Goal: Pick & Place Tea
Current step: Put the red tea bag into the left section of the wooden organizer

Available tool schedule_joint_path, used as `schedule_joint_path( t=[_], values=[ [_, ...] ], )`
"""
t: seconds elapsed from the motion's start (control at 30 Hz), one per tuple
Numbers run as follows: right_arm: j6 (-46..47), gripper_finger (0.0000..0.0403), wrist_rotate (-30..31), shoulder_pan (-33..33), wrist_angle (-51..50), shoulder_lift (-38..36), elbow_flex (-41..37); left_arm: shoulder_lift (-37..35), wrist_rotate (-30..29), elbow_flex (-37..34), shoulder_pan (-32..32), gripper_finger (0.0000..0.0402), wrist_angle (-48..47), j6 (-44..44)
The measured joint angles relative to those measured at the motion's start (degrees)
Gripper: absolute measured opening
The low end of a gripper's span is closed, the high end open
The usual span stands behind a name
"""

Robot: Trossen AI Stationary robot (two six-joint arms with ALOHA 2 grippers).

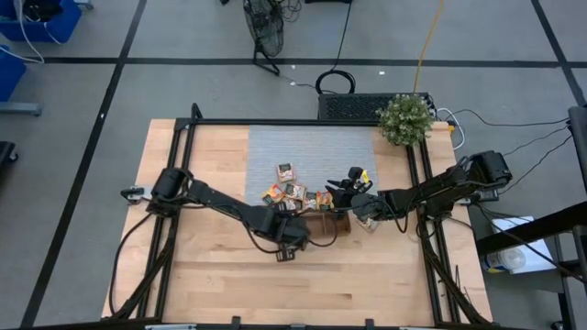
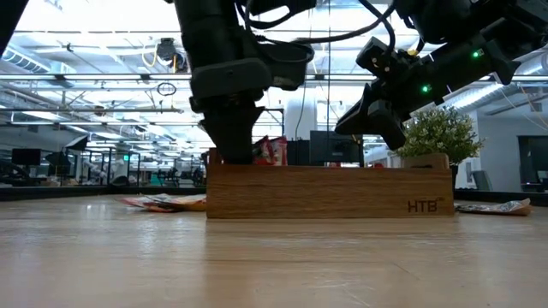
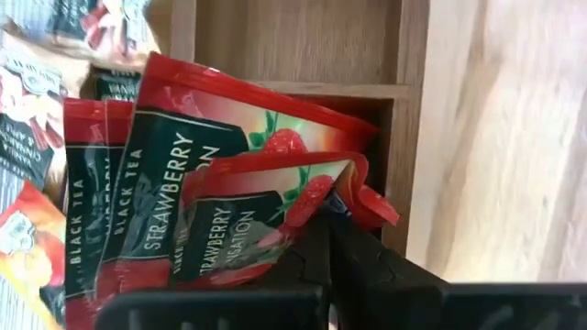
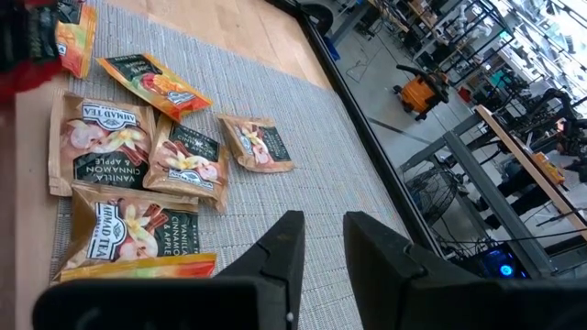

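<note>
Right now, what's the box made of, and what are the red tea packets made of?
The tray looks like wood with a smooth finish: brown grain lines run along its side and letters are stamped on it. The red tea packets look like glossy printed foil or coated paper; they catch the light and crease sharply. Which of the two, I can't tell.

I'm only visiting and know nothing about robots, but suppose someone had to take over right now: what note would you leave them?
Left claw: shut on a red strawberry tea packet, down at the left-end compartment of the wooden tray, where other red packets already stand.
Right claw: fingers slightly apart, holding nothing, raised above the grey mat.
Done: several strawberry packets are in the tray.
Left: let go of this packet; brown vanilla cinnamon apple packets and an orange packet lie loose on the mat.
</note>
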Motion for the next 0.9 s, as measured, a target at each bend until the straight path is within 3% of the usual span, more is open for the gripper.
schedule_joint_path(
  t=[0.33, 0.9],
  values=[
    [0.00, 0.0070, 0.00, 0.00, 0.00, -0.02, 0.00, -0.64, 4.65, -10.01, 1.64, 0.0005, 13.03, -5.29],
    [0.37, 0.0070, 0.00, 0.00, 0.00, -0.01, 0.01, -0.70, 10.84, -10.15, 3.91, 0.0003, 13.04, -16.39]
  ],
)
